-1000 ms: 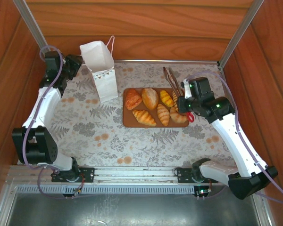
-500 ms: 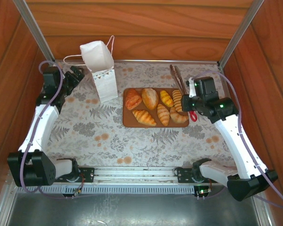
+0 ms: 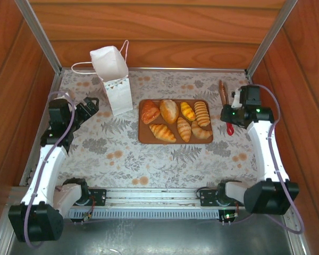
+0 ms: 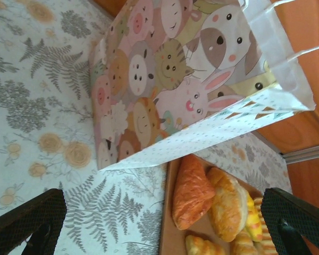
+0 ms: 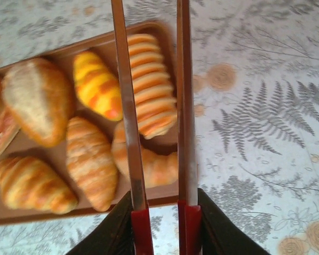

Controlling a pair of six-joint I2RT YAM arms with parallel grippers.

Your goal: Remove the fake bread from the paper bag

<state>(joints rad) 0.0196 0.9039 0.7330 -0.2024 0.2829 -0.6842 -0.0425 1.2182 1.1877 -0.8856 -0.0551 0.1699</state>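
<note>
The fake bread [image 3: 175, 121] lies as several glossy pastries on a flat brown tray [image 3: 147, 139] at mid-table. The paper bag [image 3: 116, 79], white with thin cord handles, stands upright just left of the tray. In the left wrist view the paper bag [image 4: 165, 79] shows a cartoon-animal print, with a reddish croissant [image 4: 194, 191] beyond it. My left gripper [image 3: 91, 105] is open and empty, left of the bag and apart from it. My right gripper [image 3: 232, 111] is right of the tray, shut on red-handled metal tongs [image 5: 141, 228]. The tongs' arms are parted and empty over bare cloth.
Wooden walls enclose the floral tablecloth [image 3: 149, 159] on three sides, with metal posts at the back corners. The bag stands close to the back wall. Open cloth lies between the tray and the arm bases along the near rail [image 3: 149, 195].
My left gripper opened wide and drew back toward the near left. My right gripper carried the tongs rightward off the tray's right end.
</note>
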